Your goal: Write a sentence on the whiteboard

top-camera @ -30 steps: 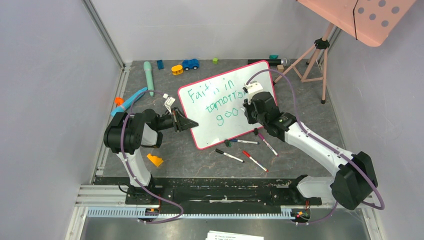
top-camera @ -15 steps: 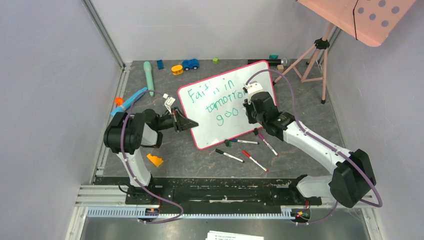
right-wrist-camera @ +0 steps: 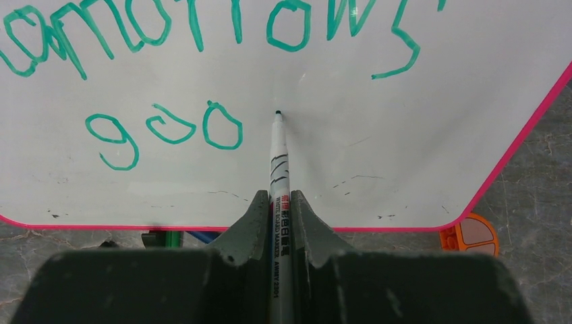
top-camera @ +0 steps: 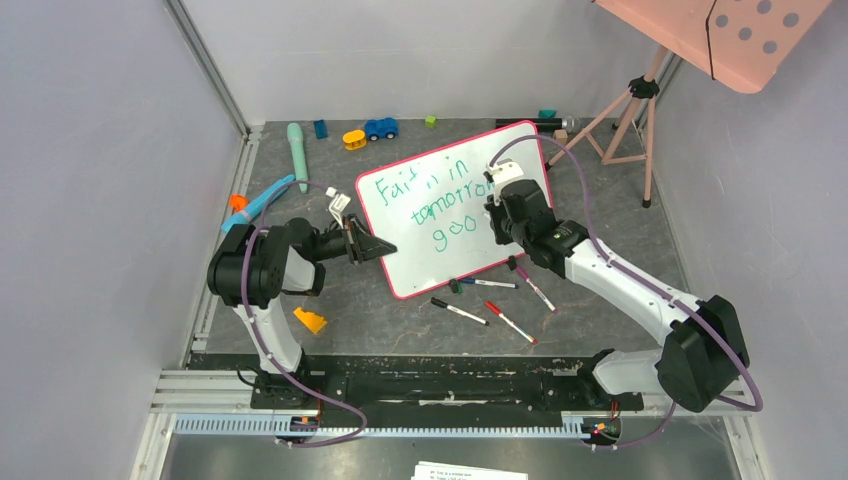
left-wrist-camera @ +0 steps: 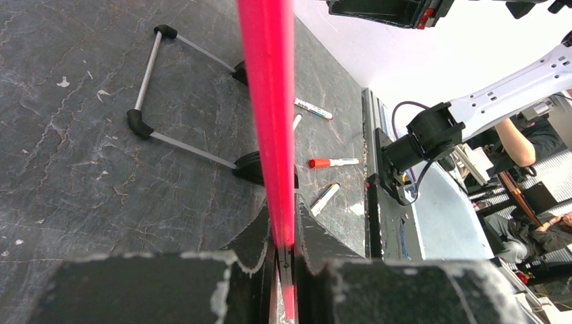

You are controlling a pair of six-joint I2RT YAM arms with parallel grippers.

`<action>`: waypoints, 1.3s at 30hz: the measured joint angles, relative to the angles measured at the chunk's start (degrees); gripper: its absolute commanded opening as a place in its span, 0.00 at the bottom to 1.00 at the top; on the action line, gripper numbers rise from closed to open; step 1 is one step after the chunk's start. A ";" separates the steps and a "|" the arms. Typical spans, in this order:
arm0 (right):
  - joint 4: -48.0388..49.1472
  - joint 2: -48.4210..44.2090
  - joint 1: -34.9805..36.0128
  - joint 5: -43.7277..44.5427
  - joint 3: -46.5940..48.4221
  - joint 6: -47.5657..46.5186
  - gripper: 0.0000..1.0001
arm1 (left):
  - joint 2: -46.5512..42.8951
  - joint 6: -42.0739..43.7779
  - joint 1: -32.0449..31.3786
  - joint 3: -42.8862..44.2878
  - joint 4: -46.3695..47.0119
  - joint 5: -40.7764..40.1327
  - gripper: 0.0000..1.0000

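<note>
**Right gripper [right-wrist-camera: 280, 202] clamped on the marker [right-wrist-camera: 278, 158], tip at the board [right-wrist-camera: 405, 135]**

The right gripper's jaws are closed hard on the marker's barrel, with the printed label showing between them and the tip pointing away from the wrist. The tip sits at the white surface just right of the last "o" (whether it presses or hovers a hair off, I cannot tell). Held this far back on the barrel, the tip has a clear view and room to stroke.

The sentence [top-camera: 447, 208] runs in green across three lines, roughly "Faith in", "tomorrow" and "goo". The last word looks unfinished, so the tip is placed where its next letter would go.

The board stands tilted on a wire stand [left-wrist-camera: 145, 74] mid-table, between the two arms, with its face toward the right arm. A propped board is likely to slide or rock under the marker's push, and that would explain the other arm's job. The left gripper [left-wrist-camera: 283, 233] is pinched together on the red rim [left-wrist-camera: 266, 101] at the board's left edge, bracing it from the side.

Nearer than the board, spare pens [top-camera: 460, 311] lie loose on the table [top-camera: 600, 230], out of the stroke's way.
</note>
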 measured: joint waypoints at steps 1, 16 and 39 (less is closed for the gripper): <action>0.00 0.00 0.00 -0.15 0.00 0.00 0.00 | 0.00 0.00 0.00 0.00 0.00 0.00 0.02; 0.13 -1.33 0.00 -2.51 -2.69 0.68 0.00 | 0.00 0.00 0.00 0.00 0.00 0.00 0.02; -2.43 2.51 0.00 0.98 4.83 -0.90 0.00 | 0.00 0.00 0.00 0.00 0.00 0.00 0.02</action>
